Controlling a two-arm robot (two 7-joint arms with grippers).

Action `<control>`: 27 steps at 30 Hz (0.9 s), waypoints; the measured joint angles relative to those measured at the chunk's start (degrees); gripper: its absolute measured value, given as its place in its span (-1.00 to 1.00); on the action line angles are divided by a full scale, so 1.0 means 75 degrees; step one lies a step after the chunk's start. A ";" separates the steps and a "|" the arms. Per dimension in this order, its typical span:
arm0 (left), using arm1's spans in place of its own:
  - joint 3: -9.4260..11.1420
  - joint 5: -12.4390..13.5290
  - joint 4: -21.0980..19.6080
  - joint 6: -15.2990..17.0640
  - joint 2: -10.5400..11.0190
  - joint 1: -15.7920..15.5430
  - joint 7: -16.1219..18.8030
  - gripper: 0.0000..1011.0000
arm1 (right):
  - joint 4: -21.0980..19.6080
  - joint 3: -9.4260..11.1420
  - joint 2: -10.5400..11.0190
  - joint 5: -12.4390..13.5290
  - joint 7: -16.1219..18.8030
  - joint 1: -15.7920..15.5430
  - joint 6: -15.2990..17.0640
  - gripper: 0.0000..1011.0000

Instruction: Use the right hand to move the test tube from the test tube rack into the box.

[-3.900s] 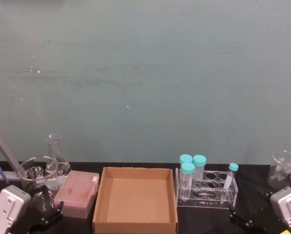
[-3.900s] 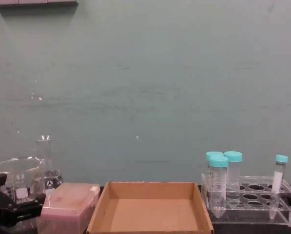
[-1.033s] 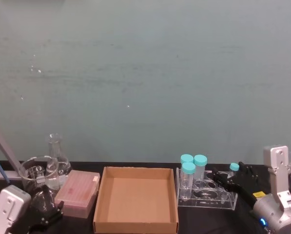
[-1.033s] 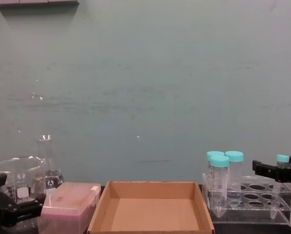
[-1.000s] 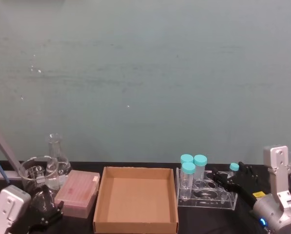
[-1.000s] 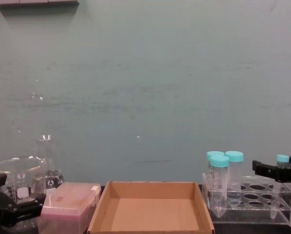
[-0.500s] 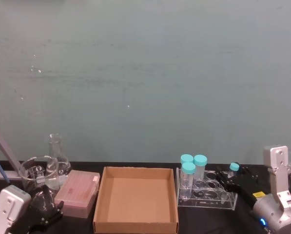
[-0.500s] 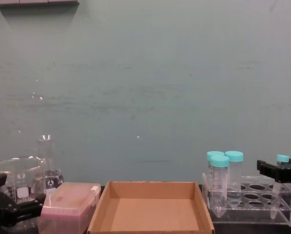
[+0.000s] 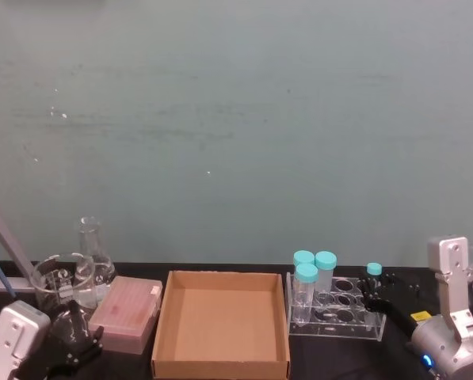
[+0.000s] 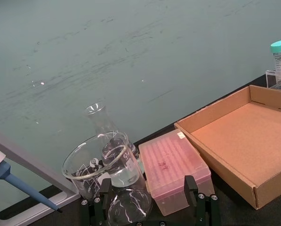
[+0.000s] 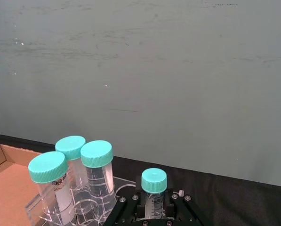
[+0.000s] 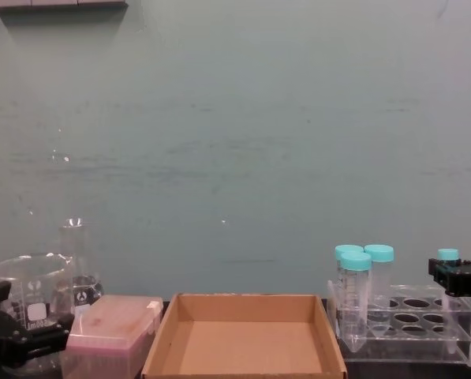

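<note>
At the test tube rack (image 9: 335,317)'s right end, head view: the right hand (image 9: 376,291) gripped the test tube (image 9: 374,270) upright in its hole; left gripper (image 9: 76,348) idle, spread, left of the box (image 9: 220,368). Right wrist view: fingers (image 11: 126,207) pinched high on it, likely for a straight lift.

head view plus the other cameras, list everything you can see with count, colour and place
test tube: one, clear with teal cap, right end of the rack
wide tubes: three, clear with teal caps, left end of the rack
test tube rack: one, clear, right of the box
box: one, brown cardboard, centre
pink box: one, translucent pink, left of the cardboard box
beaker: one, clear glass, far left
conical flask: one, clear glass, behind that beaker
right beaker: one, clear glass, far right
pipette: one, white and blue, far left
table: one, black
right gripper: one, black, closed on the test tube
left gripper: one, black, open, parked lower left
</note>
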 joint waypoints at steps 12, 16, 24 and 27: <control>0.0001 0.0000 0.0000 0.0000 0.0000 0.0000 0.0000 0.98 | 0.0000 0.0000 0.0000 -0.0001 0.0001 0.0000 0.0000 -0.58; 0.0001 0.0000 0.0000 0.0000 0.0000 0.0000 0.0000 0.98 | -0.0017 0.0030 -0.0011 -0.0031 0.0020 -0.0020 -0.0020 -0.58; 0.0000 0.0000 0.0000 0.0000 0.0000 0.0000 0.0000 0.98 | -0.0168 0.0169 -0.0071 -0.0123 0.0307 -0.0090 -0.0300 -0.58; 0.0000 0.0000 0.0000 0.0000 0.0000 -0.0001 0.0000 0.98 | -0.0289 0.0239 -0.0081 -0.0140 0.0426 -0.0097 -0.0412 -0.58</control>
